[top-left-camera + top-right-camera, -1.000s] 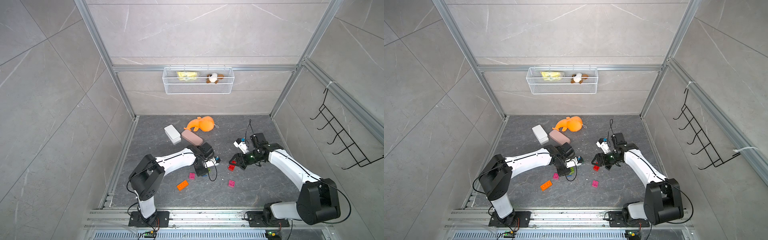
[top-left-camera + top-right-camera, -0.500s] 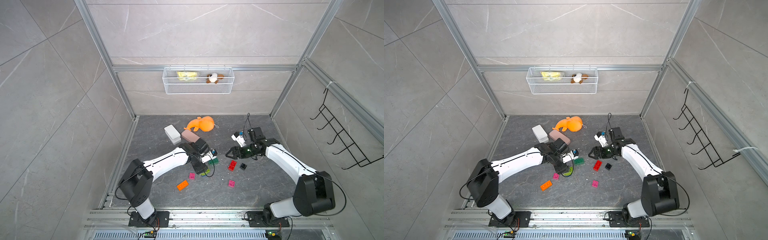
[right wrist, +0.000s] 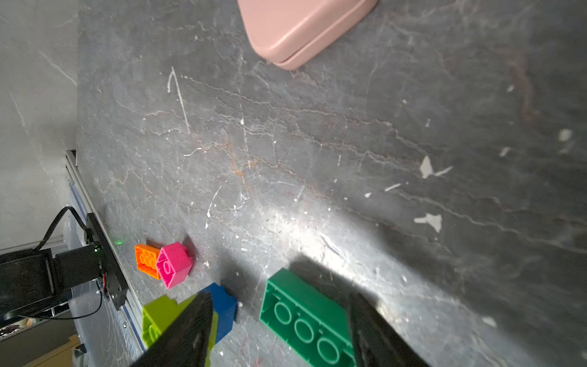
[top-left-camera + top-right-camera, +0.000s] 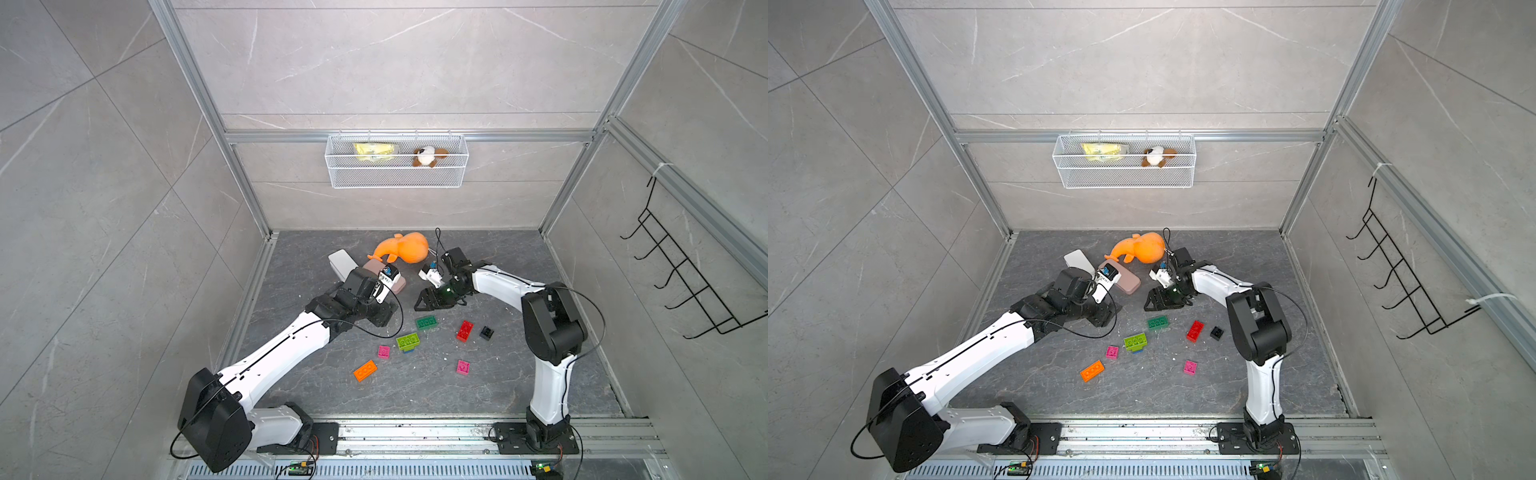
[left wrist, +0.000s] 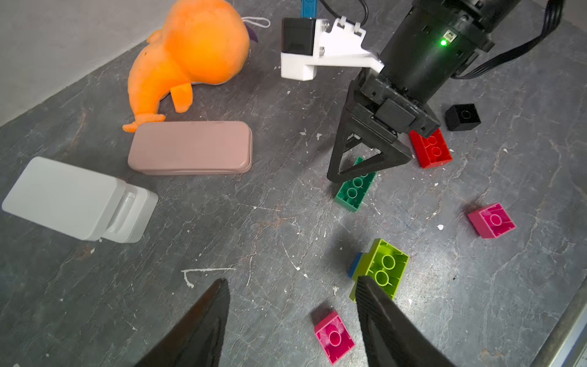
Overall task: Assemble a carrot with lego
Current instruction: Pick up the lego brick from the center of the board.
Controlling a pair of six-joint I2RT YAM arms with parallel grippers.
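Both arms reach in over the middle of the worktop (image 4: pixel 415 395).

Left gripper (image 5: pixel 292 284): jaws spread, nothing between them. It hangs over bare stone beside the lime green brick (image 4: pixel 407 340), which sits on a blue brick (image 5: pixel 355 265). In the left wrist view one finger (image 5: pixel 387 317) overlaps the lime piece; cannot tell if they touch.

Right gripper (image 4: pixel 424 302): jaws spread, empty. It is poised just back of the dark green brick (image 4: pixel 427 322) and apart from it in both top views.

The lego lies loose from the centre toward the front edge:
- red brick (image 4: pixel 465 331) and black brick (image 4: pixel 486 332) side by side, toward the right edge
- one pink brick (image 4: pixel 384 351) near the orange brick (image 4: pixel 365 370)
- second pink brick (image 4: pixel 463 367) apart, nearer the front

Around: pink case (image 5: pixel 190 147) and white case (image 5: pixel 73 198) lie behind the left wrist. The orange plush (image 4: pixel 405 248) is near the back edge, close to the right wrist. A wire basket (image 4: pixel 397 176) hangs on the back wall.
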